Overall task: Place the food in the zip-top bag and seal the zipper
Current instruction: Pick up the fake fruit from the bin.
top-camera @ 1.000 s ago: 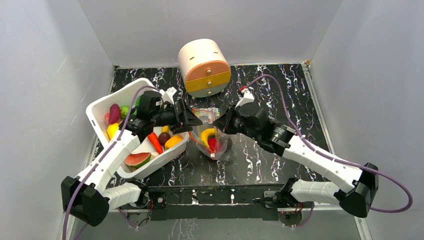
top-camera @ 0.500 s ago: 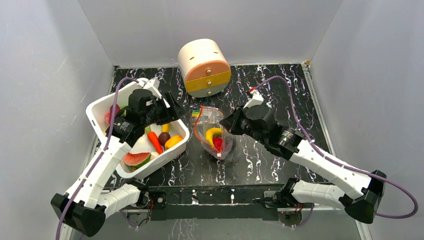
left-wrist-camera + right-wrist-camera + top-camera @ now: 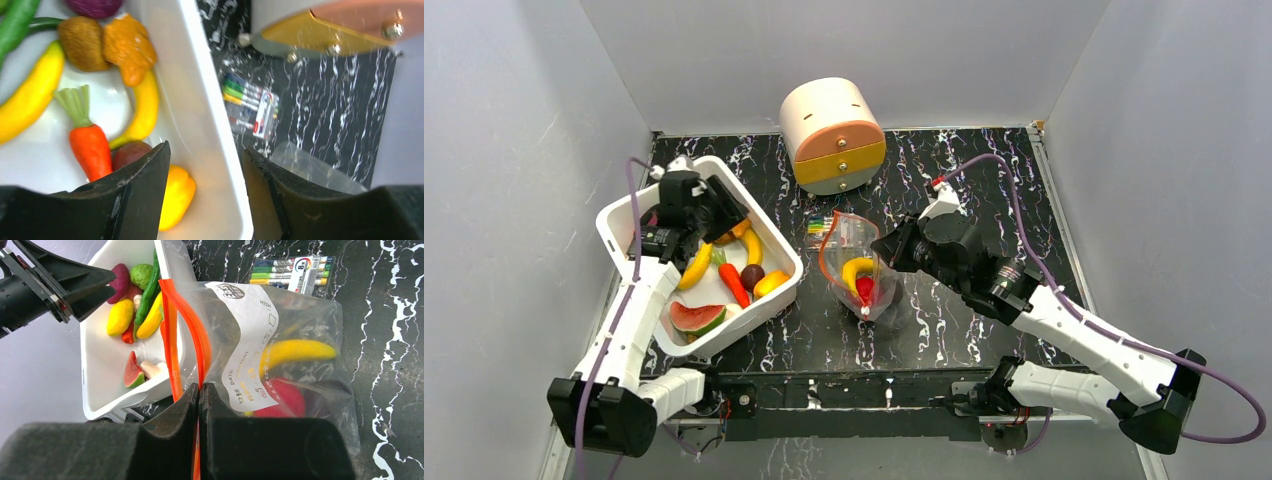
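Nearest the bases, a watermelon slice (image 3: 696, 318) is seen at the near end of the white bin (image 3: 200, 90), with a carrot (image 3: 90, 145) and other toy pieces lying further in. The left gripper (image 3: 206, 150) is held over the bin with its jaws parted, and nothing is carried between them.

In the middle of the table, the zip-top bag (image 3: 310, 325) is propped upright with its mouth gaping. A banana (image 3: 295, 352) and a red piece (image 3: 285, 397) are seen inside. The zipper (image 3: 172, 340) is pinched at one spot by the right gripper (image 3: 199, 390), whose fingers are pressed together on the orange strip.

Beyond the bag a pack of pens (image 3: 250, 102) is laid flat, and a round drawer unit (image 3: 832, 135) is set at the far edge.

The bag appears to be kept open by that single pinch (a thin, slippery hold). Were the strip to slip or be tugged sideways, the mouth could fold shut and the next piece be dropped beside it. The bin's rim could also be caught by the left jaws and the bin shoved toward the bag.
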